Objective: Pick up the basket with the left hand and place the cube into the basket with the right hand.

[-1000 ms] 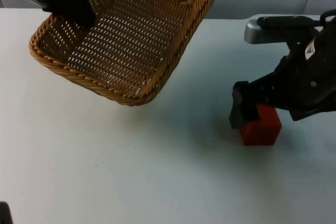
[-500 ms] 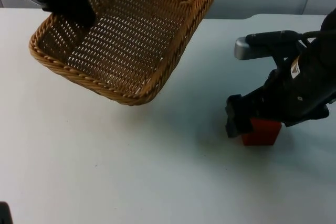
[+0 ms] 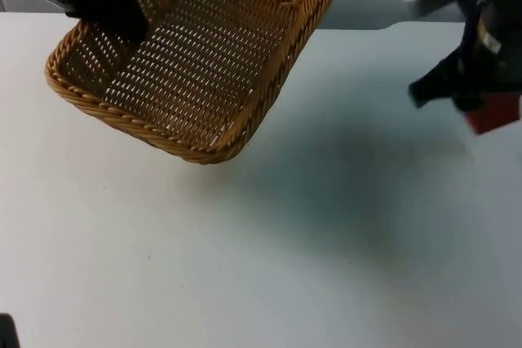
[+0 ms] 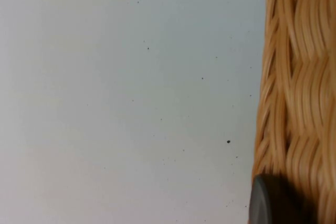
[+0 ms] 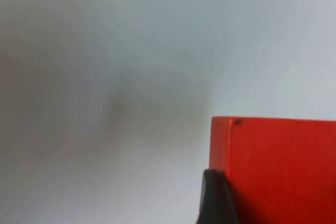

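Slippage is my worry: the cube (image 3: pixel 496 113) sits clamped in my right gripper (image 3: pixel 477 107) by one edge, high above the table (image 3: pixel 245 266), and a jolt could drop it short of the basket (image 3: pixel 196 63). My left gripper (image 3: pixel 122 6) grips the basket's rim, holding it tilted, well apart from the cube.

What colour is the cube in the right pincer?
The cube is red, clearest in the right wrist view.
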Action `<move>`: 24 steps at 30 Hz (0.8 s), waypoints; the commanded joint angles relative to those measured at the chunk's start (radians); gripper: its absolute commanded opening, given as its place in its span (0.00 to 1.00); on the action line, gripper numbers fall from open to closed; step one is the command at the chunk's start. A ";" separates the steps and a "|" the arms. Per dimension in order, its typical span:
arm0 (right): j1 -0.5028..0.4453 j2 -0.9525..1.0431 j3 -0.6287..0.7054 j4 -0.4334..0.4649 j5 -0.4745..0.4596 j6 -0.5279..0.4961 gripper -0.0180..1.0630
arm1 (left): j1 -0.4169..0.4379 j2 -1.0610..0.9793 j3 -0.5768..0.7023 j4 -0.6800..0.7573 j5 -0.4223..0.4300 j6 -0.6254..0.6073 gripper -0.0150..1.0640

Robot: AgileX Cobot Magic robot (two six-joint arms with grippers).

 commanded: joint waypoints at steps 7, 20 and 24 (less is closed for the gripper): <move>0.083 -0.124 -0.250 -0.127 0.062 0.001 0.01 | 0.000 -0.017 -0.008 -0.024 -0.012 -0.006 0.01; 0.190 -0.077 -0.311 0.849 -0.277 -0.670 0.01 | 0.000 -0.017 -0.008 -0.024 -0.012 -0.006 0.01; 0.190 -0.018 -0.311 0.935 -0.279 -0.744 0.01 | 0.000 -0.017 -0.008 -0.024 -0.012 -0.006 0.01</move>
